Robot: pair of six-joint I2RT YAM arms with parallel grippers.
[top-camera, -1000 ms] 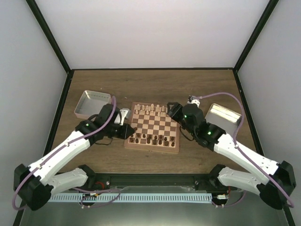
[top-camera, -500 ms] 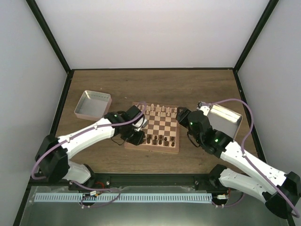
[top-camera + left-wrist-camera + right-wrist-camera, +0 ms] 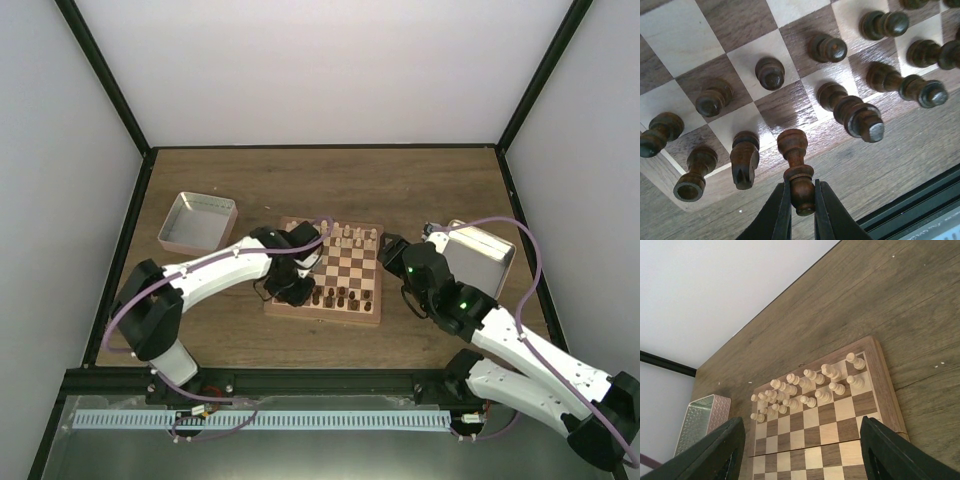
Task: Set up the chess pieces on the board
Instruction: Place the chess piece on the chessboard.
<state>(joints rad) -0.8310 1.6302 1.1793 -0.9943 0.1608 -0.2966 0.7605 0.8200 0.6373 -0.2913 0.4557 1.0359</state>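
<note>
**Left jaws** closed on dark piece [image 3: 794, 150], pinched at one end. Long axis runs straight out from jaws, over near edge of board [image 3: 680, 35]; contact with board unclear.
**Obstacles:** horse-head piece [image 3: 744, 162] close on one side, taller dark piece [image 3: 860, 117] on other; gap narrow.
**Right jaws** wide open, empty, facing pale pieces [image 3: 805, 382] on far rows.

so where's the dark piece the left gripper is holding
Left wrist view, bottom centre: the dark piece is clamped in the left gripper at the board edge, right of a dark knight.

White arms [image 3: 215, 266] w/ blk joints [image 3: 152, 322], purple cables [image 3: 492, 222]
</note>
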